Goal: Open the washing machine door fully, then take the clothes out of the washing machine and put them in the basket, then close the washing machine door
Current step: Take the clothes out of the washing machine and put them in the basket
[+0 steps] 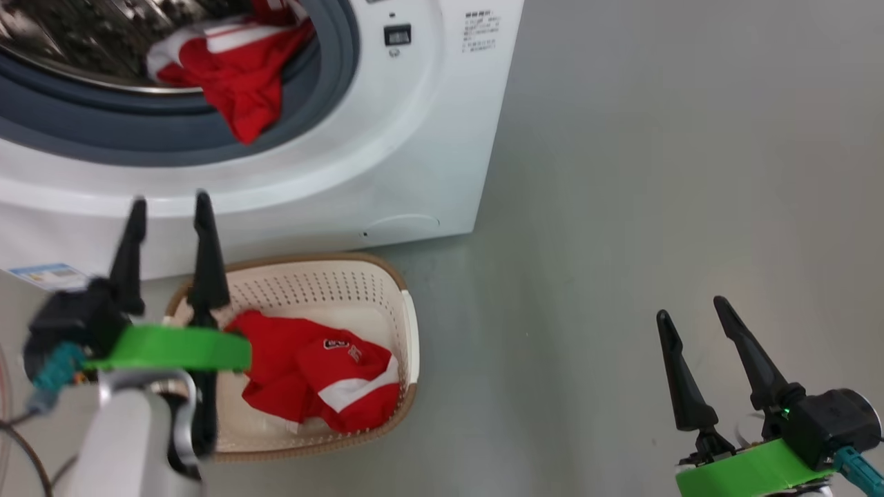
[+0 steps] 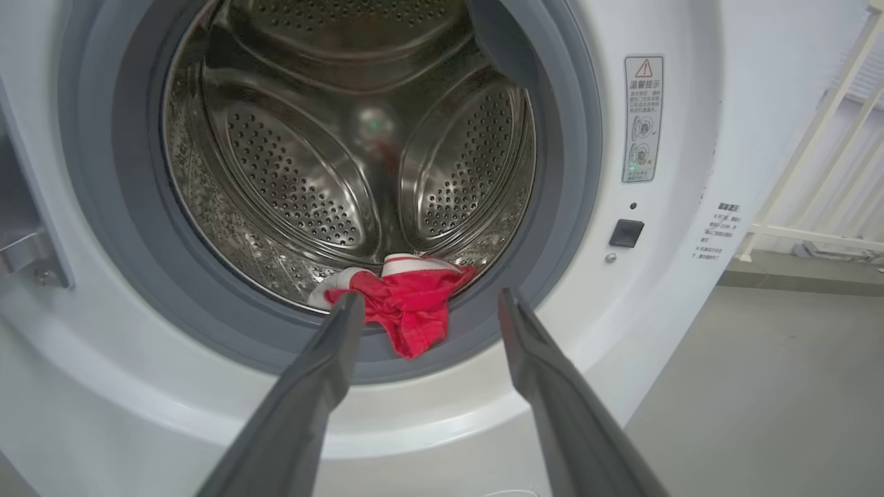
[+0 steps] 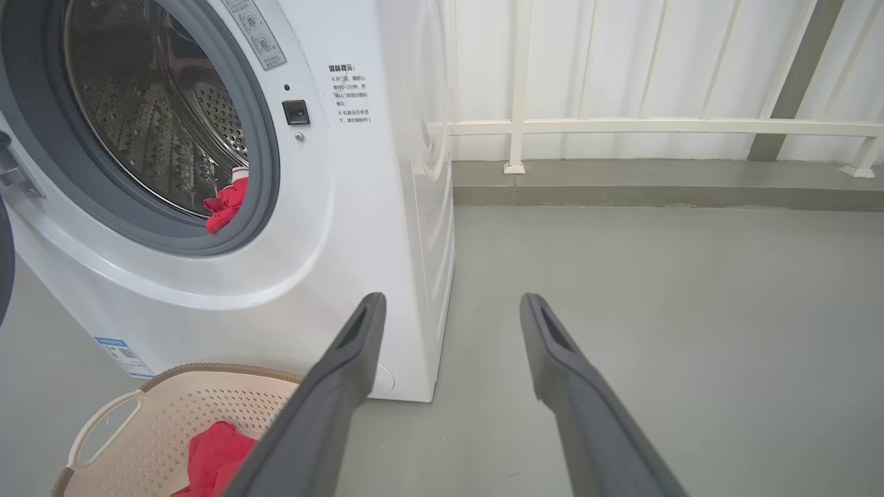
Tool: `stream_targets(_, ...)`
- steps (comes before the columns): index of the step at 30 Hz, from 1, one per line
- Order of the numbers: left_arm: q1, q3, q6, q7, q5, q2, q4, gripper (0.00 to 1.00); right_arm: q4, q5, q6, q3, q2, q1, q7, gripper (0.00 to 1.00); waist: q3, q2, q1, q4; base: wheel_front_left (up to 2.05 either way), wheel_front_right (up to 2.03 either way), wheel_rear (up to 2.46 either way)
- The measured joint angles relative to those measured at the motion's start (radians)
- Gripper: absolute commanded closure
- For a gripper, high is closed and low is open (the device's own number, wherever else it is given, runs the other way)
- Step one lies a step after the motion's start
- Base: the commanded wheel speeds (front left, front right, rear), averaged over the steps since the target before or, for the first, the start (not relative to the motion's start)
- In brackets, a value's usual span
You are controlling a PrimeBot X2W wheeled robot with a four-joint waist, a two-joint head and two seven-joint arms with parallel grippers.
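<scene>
Red cloth (image 1: 311, 373) is lying crumpled in the perforated cream basket (image 1: 409, 310) just below the left gripper (image 1: 170, 198), whose fingers are standing spread and empty. Ahead of it, soft red-and-white clothes (image 1: 242, 76) are spilling over the washer's (image 1: 414, 138) grey rubber seal (image 1: 338, 69), awaiting removal, then closing; the right gripper (image 1: 692, 307), likewise spread, is hovering well aside.

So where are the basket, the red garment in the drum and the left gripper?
basket (image 1: 324, 286), head view, its far perforated wall.
drum garment (image 2: 414, 314), left wrist view, its hanging red fold.
left gripper (image 1: 170, 199), head view, midway between its open fingertips.
</scene>
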Motion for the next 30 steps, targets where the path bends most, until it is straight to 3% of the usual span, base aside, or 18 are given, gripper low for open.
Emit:
stream_targets(19,-0.497,0.059,-0.044,-0.003,0.006,0.098,0.288,0.00,-0.007,0.007,0.000,0.025,-0.001,-0.120,0.000,0.00,0.236,0.0000,0.0000,-0.035,0.00,0.00,0.00)
stream_targets(30,-0.751,0.083,-0.090,0.024,-0.025,0.136,0.547,0.00,-0.007,0.007,0.000,0.057,-0.002,-0.157,0.000,0.00,0.318,0.0000,0.0000,-0.067,0.00,0.00,0.00)
